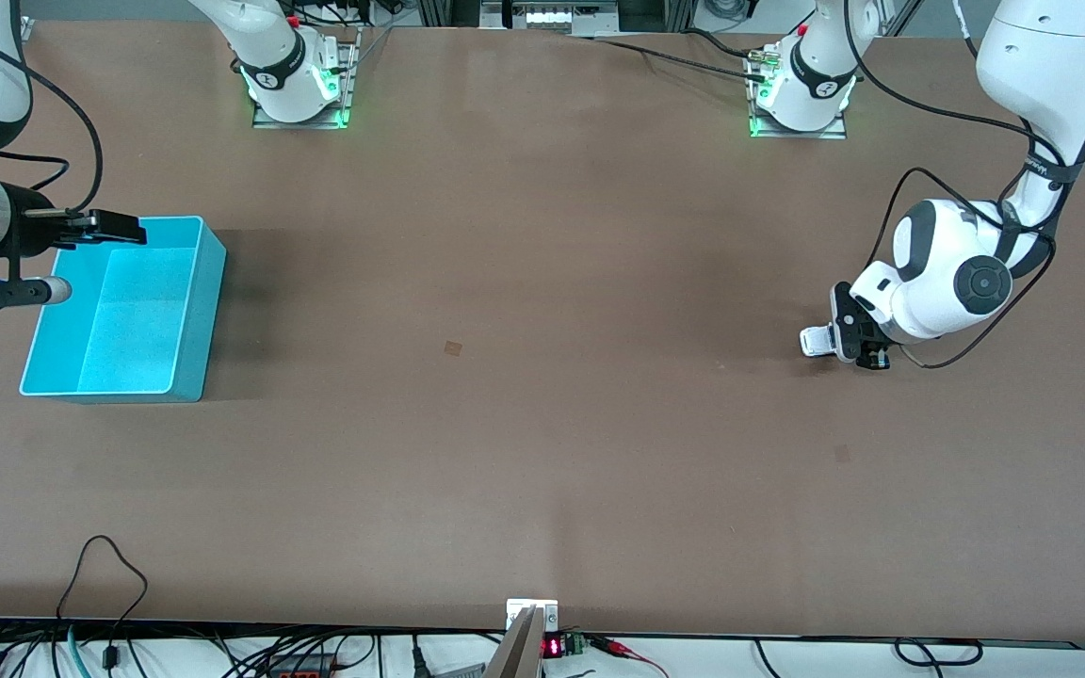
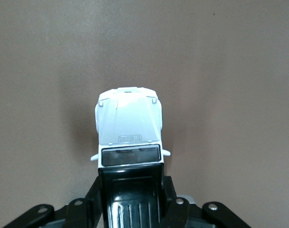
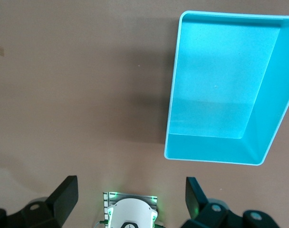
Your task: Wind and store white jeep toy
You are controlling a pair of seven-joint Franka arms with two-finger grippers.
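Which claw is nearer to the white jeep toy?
Left. The left claw is shut on the white jeep toy, low at the left arm's end. The right claw is open above the turquoise bin at the right arm's end.

Left tool (image 1: 846,341) low at its own end, jaws clamped, right tool (image 3: 130,199) raised, jaws spread wide

Turquoise bin (image 1: 186,325) empty — right gripper (image 1: 81,254) overhead.
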